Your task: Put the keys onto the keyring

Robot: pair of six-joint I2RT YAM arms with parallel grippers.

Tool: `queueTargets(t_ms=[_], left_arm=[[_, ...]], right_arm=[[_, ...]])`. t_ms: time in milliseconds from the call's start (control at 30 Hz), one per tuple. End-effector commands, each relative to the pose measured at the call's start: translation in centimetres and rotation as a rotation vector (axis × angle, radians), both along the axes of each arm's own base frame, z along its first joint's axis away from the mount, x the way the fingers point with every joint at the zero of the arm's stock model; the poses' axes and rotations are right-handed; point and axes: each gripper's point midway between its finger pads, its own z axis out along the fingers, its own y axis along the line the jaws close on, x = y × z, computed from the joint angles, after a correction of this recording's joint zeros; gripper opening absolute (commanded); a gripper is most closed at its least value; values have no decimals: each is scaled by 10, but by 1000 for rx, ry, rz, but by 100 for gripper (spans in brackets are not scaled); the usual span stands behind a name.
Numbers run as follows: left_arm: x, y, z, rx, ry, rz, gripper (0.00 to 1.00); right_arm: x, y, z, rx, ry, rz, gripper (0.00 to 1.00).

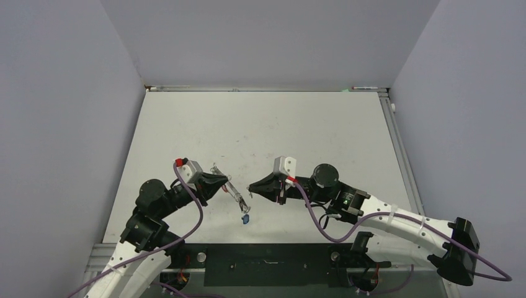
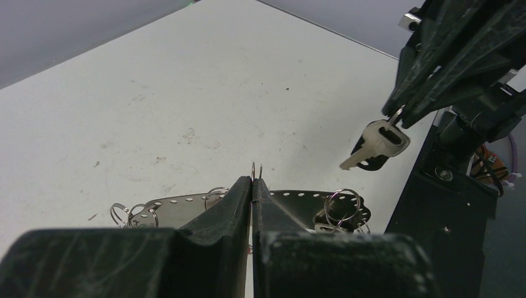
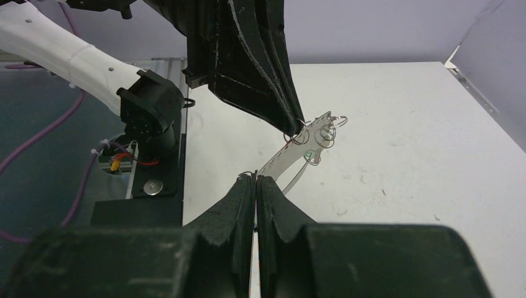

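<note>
My left gripper (image 1: 227,184) is shut on the keyring (image 1: 239,198), a thin grey perforated metal band with several small split rings, held above the table. A blue tag (image 1: 246,219) dangles below it. In the left wrist view the jaws (image 2: 255,181) pinch a thin wire ring, and the band (image 2: 167,208) spreads to both sides beneath. My right gripper (image 1: 250,188) is shut on a silver key with a black piece behind it, which hangs from its tips just right of the keyring. In the right wrist view the key is hidden under the shut fingers (image 3: 239,198), and the band (image 3: 291,152) hangs just ahead.
A black base plate (image 1: 267,256) lies at the near table edge between the arm bases. The white table (image 1: 267,130) has grey walls on three sides. Purple cables (image 1: 322,223) loop along both arms.
</note>
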Motion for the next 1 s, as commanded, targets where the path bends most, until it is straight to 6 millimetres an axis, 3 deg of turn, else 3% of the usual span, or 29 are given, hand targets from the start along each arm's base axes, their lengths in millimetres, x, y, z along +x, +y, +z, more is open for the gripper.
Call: queueTargets(t_ms=[0,267,567,667,800,967], left_arm=[[-7,-3,33,-53,-113,-44,0],[-11,-4,34,-66,-128,-61,0],[8,8,26,-94,-144,69,0],[9,9,33,-124,-143,79,0],[24,27,44,-205,-94,234,0],[14,25,59,-251,-170,184,0]], right_arm=[[-2,11,36,85,-22,113,5],[4,18,44,67,-4,195,5],[11,28,33,30,31,206,5],[12,30,33,34,33,204,5],[13,29,37,45,32,195,5],[18,25,44,62,18,151,5]])
